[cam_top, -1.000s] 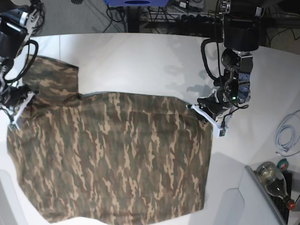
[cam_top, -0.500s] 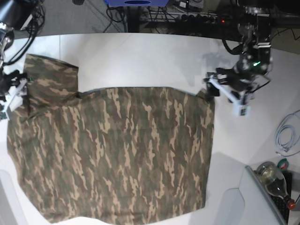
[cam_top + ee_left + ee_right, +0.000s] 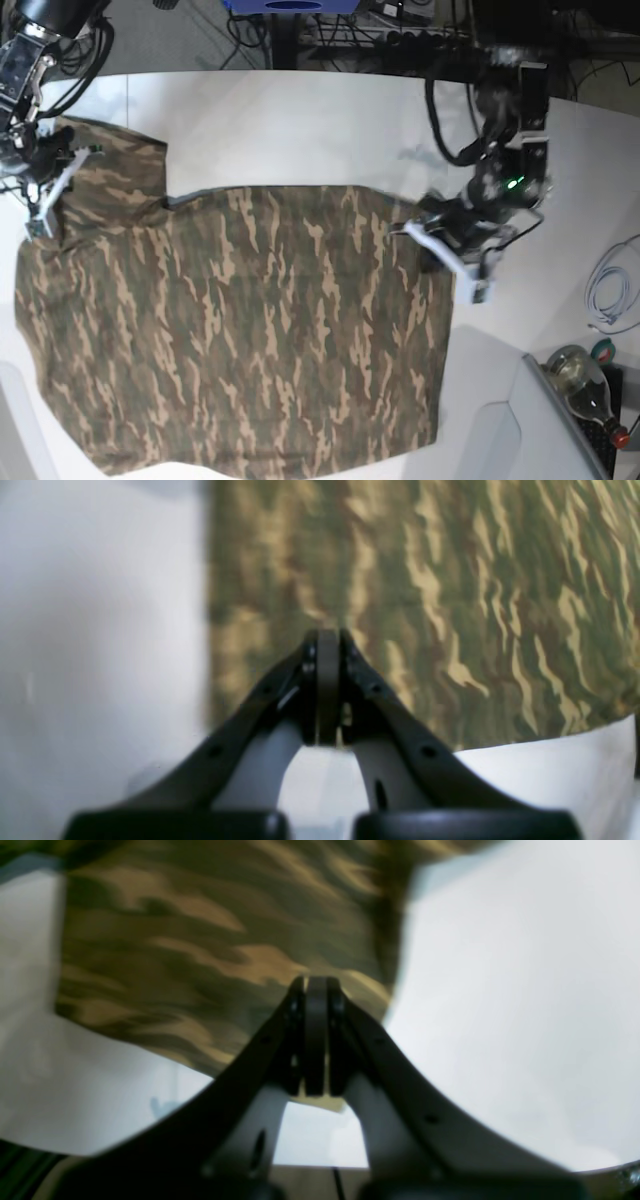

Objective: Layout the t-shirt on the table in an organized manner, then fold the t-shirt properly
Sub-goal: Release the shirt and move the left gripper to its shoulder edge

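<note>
No readable print on t-shirt (image 3: 250,320); left gripper (image 3: 327,690) & right gripper (image 3: 316,1035) both clenched, maybe pinching cloth.

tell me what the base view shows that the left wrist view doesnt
Only the base view shows the whole t-shirt spread flat, the right hand at its sleeve, a coiled white cable and a bottle. Only the left wrist view shows the left hand up close, shut over the shirt's edge. Both show camouflage cloth on the white table.
</note>
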Robot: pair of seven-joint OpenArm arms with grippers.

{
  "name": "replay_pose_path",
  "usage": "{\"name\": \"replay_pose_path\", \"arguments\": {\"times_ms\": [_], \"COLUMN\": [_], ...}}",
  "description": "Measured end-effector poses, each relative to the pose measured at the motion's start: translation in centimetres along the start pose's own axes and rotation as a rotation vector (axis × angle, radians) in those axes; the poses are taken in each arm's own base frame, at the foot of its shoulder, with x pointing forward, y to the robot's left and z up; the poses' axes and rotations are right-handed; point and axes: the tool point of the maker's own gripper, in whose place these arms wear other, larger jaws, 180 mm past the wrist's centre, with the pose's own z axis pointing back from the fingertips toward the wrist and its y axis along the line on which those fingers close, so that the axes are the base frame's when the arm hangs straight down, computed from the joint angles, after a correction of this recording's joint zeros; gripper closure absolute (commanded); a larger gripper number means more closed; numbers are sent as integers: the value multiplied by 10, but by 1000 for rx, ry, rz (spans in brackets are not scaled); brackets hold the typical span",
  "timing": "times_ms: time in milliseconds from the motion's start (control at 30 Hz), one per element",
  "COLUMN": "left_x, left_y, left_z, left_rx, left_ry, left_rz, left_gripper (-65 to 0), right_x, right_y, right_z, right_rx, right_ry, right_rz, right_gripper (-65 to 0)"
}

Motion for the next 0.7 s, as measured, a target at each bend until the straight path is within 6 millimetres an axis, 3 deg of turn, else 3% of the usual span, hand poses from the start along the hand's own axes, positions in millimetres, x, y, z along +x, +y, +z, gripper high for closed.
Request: {"name": "replay_pose_path", "arguments": {"times_ms": [100, 200, 300, 400, 600, 700], "left_x": [-11, -27, -49, -60, -63, -48], "left_y": [-10, 2, 27, 43, 52, 58], "left_z": [-39, -58, -55, -50, -42, -25], "left_rx": [-32, -12, 41, 95, 137, 158], "left_ry": [90, 170, 231, 259, 266, 216], "left_rz": [36, 58, 43, -20, -114, -163], "left_gripper": [0, 0, 0, 0, 0, 0], "right_x": [-3, -17, -35, -39, -46, -46], "right_y": [4, 14, 16, 15, 0, 0], "right_z": [-17, -30, -36, -40, -41, -41], "right_rx": [34, 87, 101, 109, 101, 99], "right_ry": [35, 74, 127, 108, 104, 103], "right_rz": [-29, -60, -64, -83, -88, -87], "right_gripper": [-26, -26, -26, -26, -26, -26]}}
